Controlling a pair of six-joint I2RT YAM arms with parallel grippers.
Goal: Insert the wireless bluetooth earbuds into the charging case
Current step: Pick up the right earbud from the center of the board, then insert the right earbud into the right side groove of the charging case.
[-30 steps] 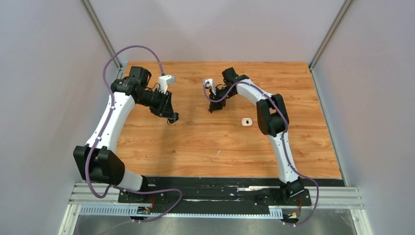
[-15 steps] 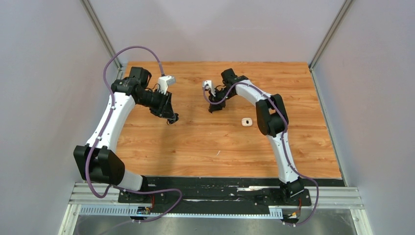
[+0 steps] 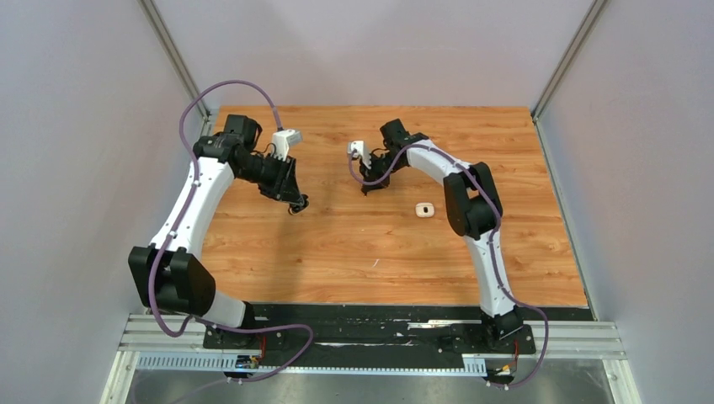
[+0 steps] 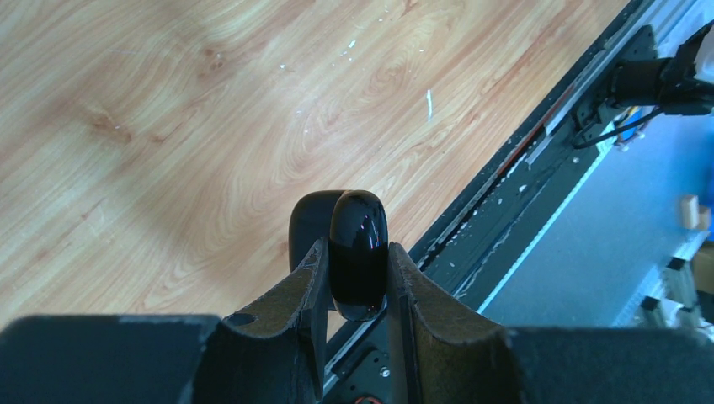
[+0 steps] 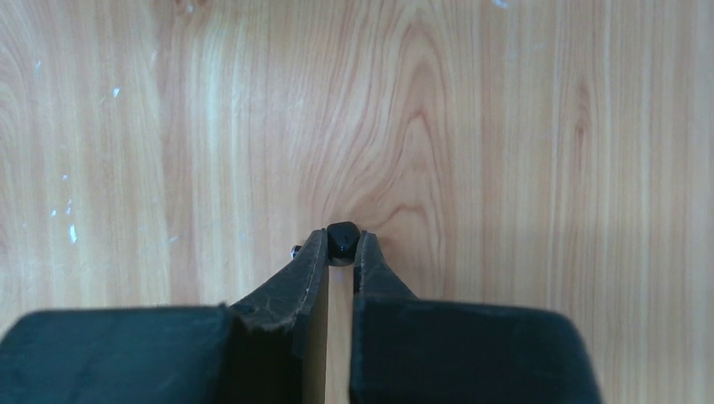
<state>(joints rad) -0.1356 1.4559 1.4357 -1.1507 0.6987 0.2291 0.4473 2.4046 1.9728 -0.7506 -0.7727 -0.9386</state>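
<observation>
My right gripper is down at the wooden table, shut on a tiny black earbud pinched at its fingertips. From above, the right gripper sits mid-table toward the back. My left gripper is shut on a glossy black charging case, held on edge between the fingers, with a second black lobe behind it. From above, the left gripper hovers left of centre, about a hand's width from the right one. Any other earbuds are too small to make out.
A small white rounded case lies on the table to the right of my right gripper. A tiny white speck lies nearer the front. The black base rail runs along the near edge, and grey walls enclose the table.
My right gripper's fingers have closed in onto the black earbud. The right arm shifted slightly; the left arm and its case stayed put.
</observation>
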